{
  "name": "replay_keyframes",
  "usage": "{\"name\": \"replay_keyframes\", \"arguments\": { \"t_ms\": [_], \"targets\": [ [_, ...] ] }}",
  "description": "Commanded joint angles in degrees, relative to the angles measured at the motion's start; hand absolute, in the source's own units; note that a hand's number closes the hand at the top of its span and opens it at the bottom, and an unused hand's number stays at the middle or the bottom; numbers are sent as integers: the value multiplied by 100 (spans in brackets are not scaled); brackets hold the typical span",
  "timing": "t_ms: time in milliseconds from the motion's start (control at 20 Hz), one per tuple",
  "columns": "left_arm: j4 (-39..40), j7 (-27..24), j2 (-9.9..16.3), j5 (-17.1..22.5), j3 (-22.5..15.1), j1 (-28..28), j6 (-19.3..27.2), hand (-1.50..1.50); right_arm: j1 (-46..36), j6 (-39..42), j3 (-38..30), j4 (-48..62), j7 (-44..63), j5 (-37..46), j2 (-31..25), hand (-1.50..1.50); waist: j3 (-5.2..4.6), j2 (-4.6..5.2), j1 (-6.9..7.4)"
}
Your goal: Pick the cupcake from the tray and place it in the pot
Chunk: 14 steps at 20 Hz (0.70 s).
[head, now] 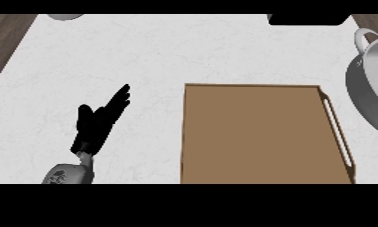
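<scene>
The left hand [100, 121] shows over the white marbled counter [148, 56] at the lower left of the head view, coming up from a grey forearm [68, 173] at the bottom edge. Its black fingers are straight and lie close together, slanting up and to the right, with the thumb set a little apart on the left side; they hold nothing and touch no object that can be seen. The right hand does not show anywhere in the view. To the right of the left hand, with a strip of bare counter between them, lies a brown rectangular tray [258, 136] whose flat floor fills much of the lower right; a pale handle [336, 131] runs along its right edge. No cupcake can be seen on the visible floor of the tray, nor elsewhere on the counter, so its place cannot be told from this view. At the right edge, just beyond the tray's upper right corner, stands a grey metal pot [363, 86], cut off by the frame, with a looped handle [362, 38] at its top; its inside is mostly out of sight. A dark object [306, 19] sits at the counter's far edge on the upper right, and part of a pale round object [65, 17] shows at the upper left. Dark wood floor [15, 33] appears beyond the counter's left corner.
</scene>
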Motion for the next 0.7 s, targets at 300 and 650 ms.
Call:
{"name": "replay_keyframes", "arguments": {
  "t_ms": [300,650],
  "targets": [
    [-104,-51,98,5,57,55,-179,0,-1834,253,1298,271,2400,1151,-1216,150,7,16,146],
    [115,-155,-96,-49,0,-53,-164,0,-3477,745,2263,2147,2215,1852,-1566,150,12,28,177]
  ]
}}
